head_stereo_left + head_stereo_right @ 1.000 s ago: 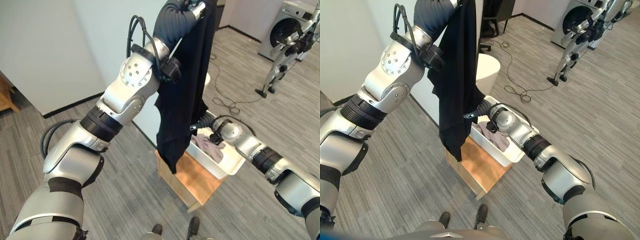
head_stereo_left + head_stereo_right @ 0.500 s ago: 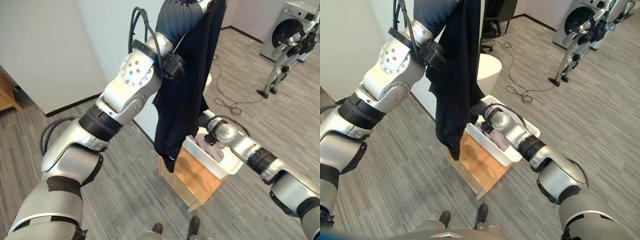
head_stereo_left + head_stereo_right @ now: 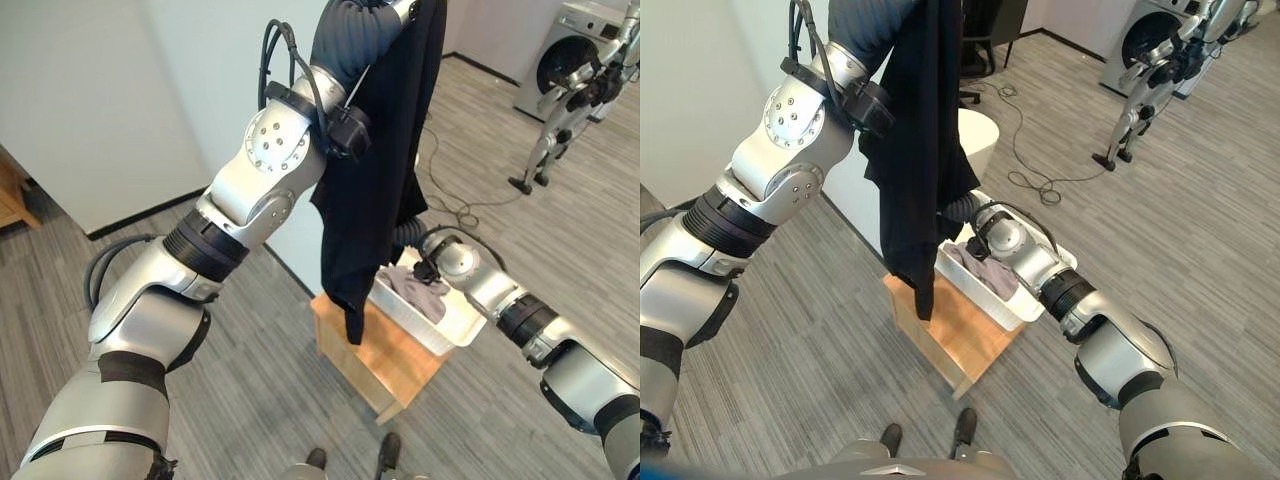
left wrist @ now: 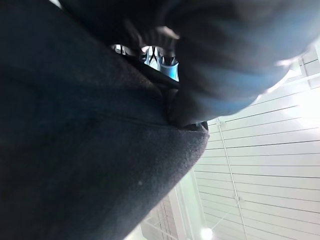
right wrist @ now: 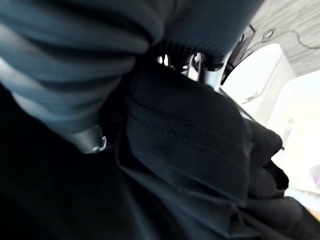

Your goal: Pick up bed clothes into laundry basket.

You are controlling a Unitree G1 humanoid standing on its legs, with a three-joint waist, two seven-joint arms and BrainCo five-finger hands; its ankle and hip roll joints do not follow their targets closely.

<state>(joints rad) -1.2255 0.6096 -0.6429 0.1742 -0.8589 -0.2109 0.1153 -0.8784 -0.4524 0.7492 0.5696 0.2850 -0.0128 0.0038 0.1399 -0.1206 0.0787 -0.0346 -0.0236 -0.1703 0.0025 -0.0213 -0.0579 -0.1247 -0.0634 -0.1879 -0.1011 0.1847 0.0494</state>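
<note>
Left eye view: left hand (image 3: 400, 10) pinches dark garment (image 3: 375, 190) aloft (right hand's fingers hidden).

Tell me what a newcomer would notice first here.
A long black garment hangs from the raised left arm, its lower end dangling beside a white laundry basket. The basket sits on a small wooden stand and holds a grey cloth. The right arm reaches behind the garment.

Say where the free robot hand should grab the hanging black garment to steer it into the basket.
Grip the black garment near its loose bottom tip, from the white basket side. It hangs straight from the raised left arm, ending over the wooden stand beside the basket, so that free end probably steers easiest.
</note>
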